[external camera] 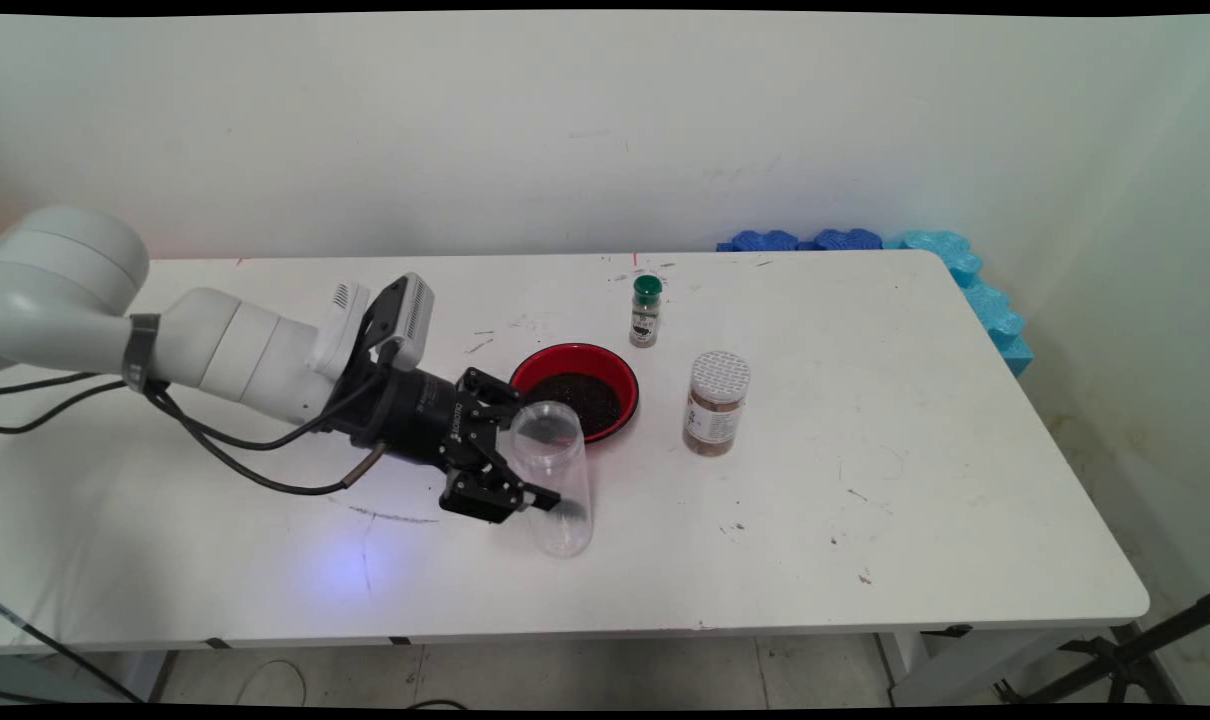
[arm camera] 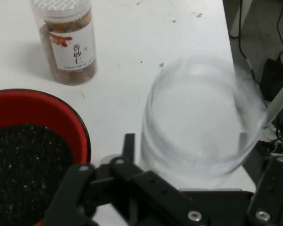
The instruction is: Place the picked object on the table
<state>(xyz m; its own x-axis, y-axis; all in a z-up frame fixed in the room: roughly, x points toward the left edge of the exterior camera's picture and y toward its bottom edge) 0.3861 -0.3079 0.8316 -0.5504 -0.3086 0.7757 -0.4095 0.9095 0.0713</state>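
My gripper (external camera: 533,452) is shut on a clear, empty plastic cup (external camera: 562,505), one finger on each side of it. The cup is upright, its mouth up and its base on the table. A red bowl holds dark fine grains (external camera: 587,398) and sits just behind the cup. In the hand view the cup (arm camera: 203,122) fills the middle between my gripper (arm camera: 198,157) fingers, with the red bowl (arm camera: 35,102) and its grains (arm camera: 23,169) at lower left.
A clear jar with a white lid and brown contents (external camera: 715,405) (arm camera: 68,44) stands right of the bowl. A small bottle with a green cap (external camera: 645,312) stands behind it. Blue foam pieces (external camera: 965,270) line the table's far right corner. Black cables hang under the arm.
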